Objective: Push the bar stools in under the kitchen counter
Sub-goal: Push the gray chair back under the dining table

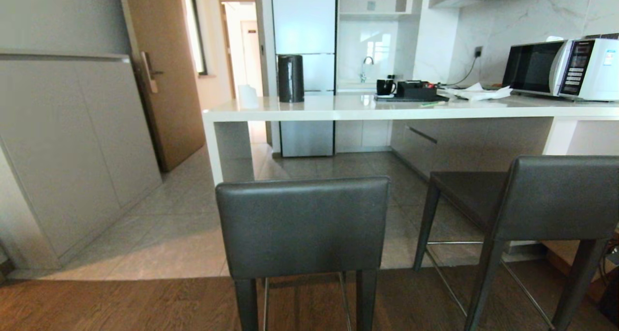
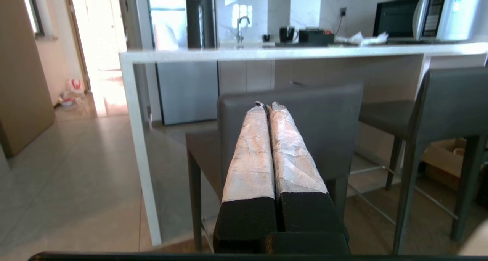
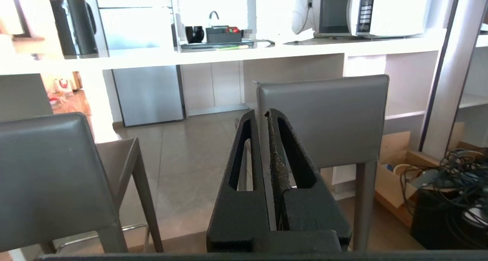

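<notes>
With the left end effector point(image 2: 267, 107) and right end effector point(image 3: 262, 114) both closed and empty, the rigid, tip-prone bar stools point(image 1: 303, 224) look best pushed low on their padded backrests toward the counter point(image 1: 387, 109).

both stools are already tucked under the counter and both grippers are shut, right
Not quite. The bar stools, left and right, are not tucked in yet: the head view shows both standing clear of the kitchen counter, backrests toward the robot. The rest holds: the wrist views show the left gripper and right gripper shut.
</notes>
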Robot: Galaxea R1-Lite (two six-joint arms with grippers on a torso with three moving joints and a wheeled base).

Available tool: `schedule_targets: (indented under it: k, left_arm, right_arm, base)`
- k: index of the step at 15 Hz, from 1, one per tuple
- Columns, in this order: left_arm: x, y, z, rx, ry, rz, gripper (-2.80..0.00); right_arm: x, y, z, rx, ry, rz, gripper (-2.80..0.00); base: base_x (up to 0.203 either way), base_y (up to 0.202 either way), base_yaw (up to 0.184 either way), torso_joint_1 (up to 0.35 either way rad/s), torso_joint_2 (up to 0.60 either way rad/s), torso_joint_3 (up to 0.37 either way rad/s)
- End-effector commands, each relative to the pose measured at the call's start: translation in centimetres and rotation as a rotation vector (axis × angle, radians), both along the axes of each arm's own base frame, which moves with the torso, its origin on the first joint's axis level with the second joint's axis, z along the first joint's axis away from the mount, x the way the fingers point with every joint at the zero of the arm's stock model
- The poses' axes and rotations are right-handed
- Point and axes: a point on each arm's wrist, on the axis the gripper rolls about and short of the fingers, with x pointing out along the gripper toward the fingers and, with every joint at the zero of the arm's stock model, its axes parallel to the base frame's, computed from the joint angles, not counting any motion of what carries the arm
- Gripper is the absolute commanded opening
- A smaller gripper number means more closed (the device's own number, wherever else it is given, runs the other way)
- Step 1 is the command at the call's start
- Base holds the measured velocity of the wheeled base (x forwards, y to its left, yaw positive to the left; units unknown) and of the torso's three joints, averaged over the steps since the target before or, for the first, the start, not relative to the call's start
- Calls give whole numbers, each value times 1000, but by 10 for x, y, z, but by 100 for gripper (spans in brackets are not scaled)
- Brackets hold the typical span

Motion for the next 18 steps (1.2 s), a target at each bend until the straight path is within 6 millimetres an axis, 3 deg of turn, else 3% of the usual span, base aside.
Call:
schedule_targets:
  k: [1, 4, 7, 12, 18]
  left_arm:
    - [-12, 0, -12, 2, -28, 0, -280]
    - [-2, 3, -34, -13, 61, 143, -280]
    - [9, 4, -53, 7, 133, 183, -280]
    - [24, 5, -88, 40, 261, 212, -280]
    - [27, 6, -96, -7, 293, 255, -280]
  right_arm:
    - [-1, 0, -7, -2, 2, 0, -280]
    - [-5, 0, -33, -10, 9, 31, -280]
    - [-5, 1, -75, -73, 40, 88, -280]
    - [16, 2, -127, -94, 182, 148, -280]
    - [18, 3, -136, -66, 221, 216, -280]
  base:
    - [0, 0, 0, 0, 0, 0]
    - [0, 0, 0, 0, 0, 0]
    - [0, 0, 0, 0, 0, 0]
    - [0, 0, 0, 0, 0, 0]
    - [0, 0, 0, 0, 0, 0]
